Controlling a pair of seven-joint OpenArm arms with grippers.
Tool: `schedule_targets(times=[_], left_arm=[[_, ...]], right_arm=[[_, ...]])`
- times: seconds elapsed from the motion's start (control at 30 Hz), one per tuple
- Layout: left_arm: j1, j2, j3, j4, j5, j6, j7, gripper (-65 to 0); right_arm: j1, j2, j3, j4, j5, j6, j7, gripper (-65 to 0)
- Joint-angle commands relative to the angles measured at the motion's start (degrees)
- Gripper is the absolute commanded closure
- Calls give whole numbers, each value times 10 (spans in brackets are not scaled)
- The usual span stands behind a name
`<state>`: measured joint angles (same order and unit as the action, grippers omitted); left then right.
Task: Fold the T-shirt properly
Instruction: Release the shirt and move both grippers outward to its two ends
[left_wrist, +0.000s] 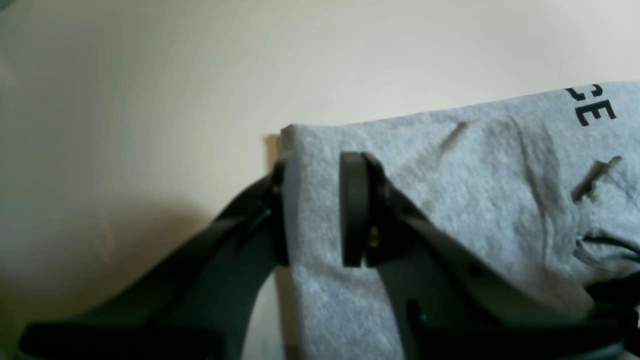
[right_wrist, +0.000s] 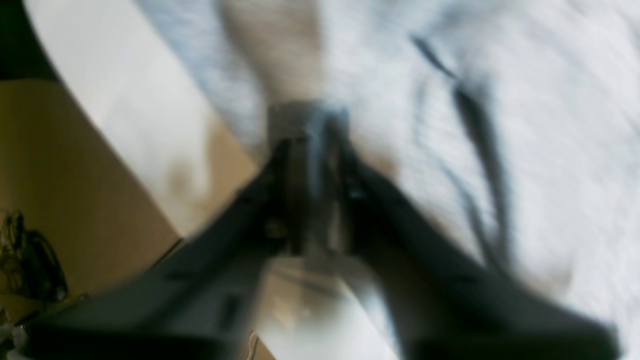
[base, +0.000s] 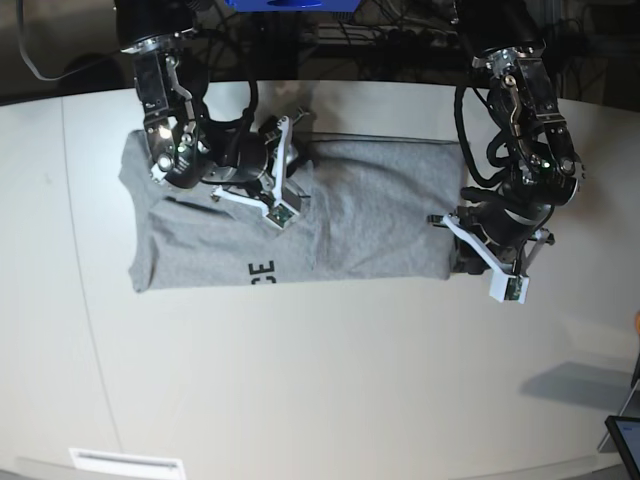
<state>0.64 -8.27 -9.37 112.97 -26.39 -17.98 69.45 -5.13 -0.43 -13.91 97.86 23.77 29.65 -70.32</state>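
One T-shirt, grey, lengthwise-folded strip on table; crosswise folds outstanding. Left gripper part open at its folded end. Right gripper: jaw state blurred, cannot tell.

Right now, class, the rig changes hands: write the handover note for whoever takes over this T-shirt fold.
Left gripper: part open at a folded edge of the T-shirt, at the end on the base view's right.
Right gripper: over the shirt's far edge, cloth between its jaws; the wrist view is too blurred to tell whether it grips or has let go.
T-shirt: flat on the white table, folded lengthwise into a band, black lettering showing at the near edge.
Done: lengthwise fold.
Left: probably folding the band across and smoothing the creases.
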Motion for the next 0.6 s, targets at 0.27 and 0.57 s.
schedule_targets(times=[0.27,0.57], left_arm=[[-10,-5,-3,9,-6,0,-11,-143],[-7,12,-32,13,-50,-45,-12,-143]], right_arm=[[-3,-5,-1,33,13,-6,8,-399],[-30,45,65,156,-11,-6,60,-399]])
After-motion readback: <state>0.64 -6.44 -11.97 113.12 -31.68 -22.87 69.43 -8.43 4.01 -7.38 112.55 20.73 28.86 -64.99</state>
